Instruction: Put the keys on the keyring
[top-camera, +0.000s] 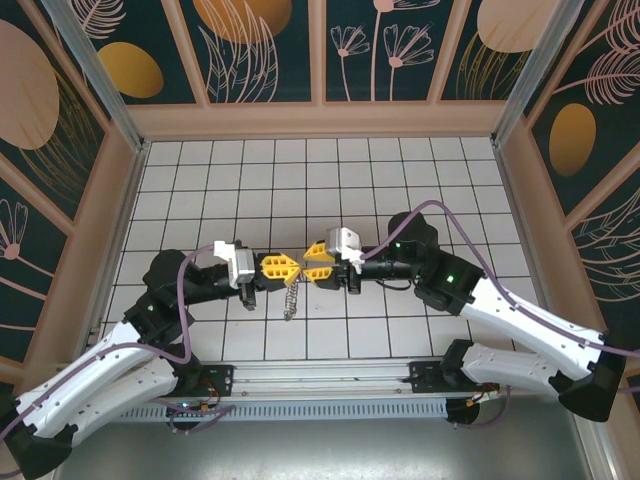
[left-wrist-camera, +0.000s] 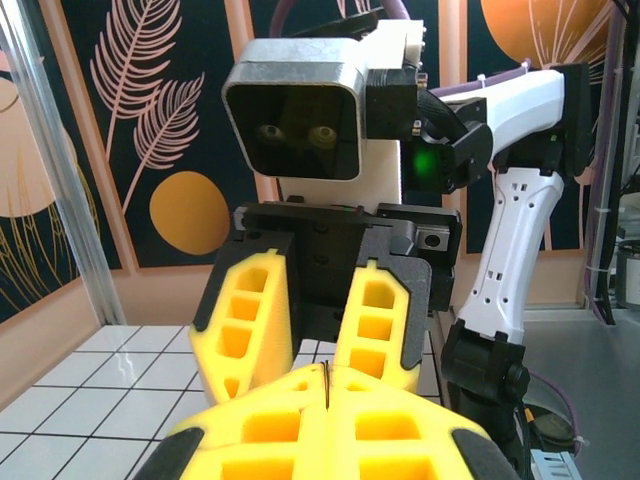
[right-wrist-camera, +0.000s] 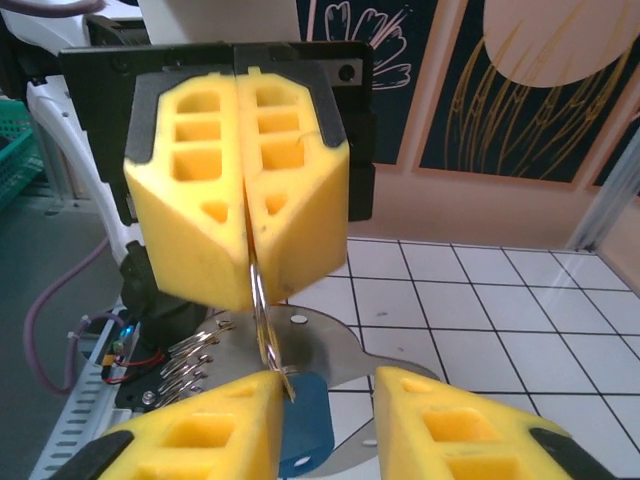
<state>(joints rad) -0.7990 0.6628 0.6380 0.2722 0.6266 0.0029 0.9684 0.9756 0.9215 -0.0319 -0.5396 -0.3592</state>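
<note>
Keyring (right-wrist-camera: 261, 330) clamped in left pincer (right-wrist-camera: 248, 288); right pincer (right-wrist-camera: 328, 385) apart, blue key (right-wrist-camera: 305, 430) between.

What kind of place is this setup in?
Probably a robot test cell, not a home: a left arm and right arm bolted to a rail, a white gridded tabletop, and leaf-print wall panels held by aluminium posts.

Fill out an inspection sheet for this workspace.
Surface: white tiled table.
Job's things: thin metal keyring pinched by the left gripper; blue plastic-headed key at its lower end; silvery coiled chain dangling beneath.
Clutter: nothing seen.
Grippers: left gripper shut on the keyring; right gripper open, facing it tip to tip.
Cables: purple cable looping along each arm.
Surroundings: dark leaf-patterned wall panels, aluminium corner posts.
</note>
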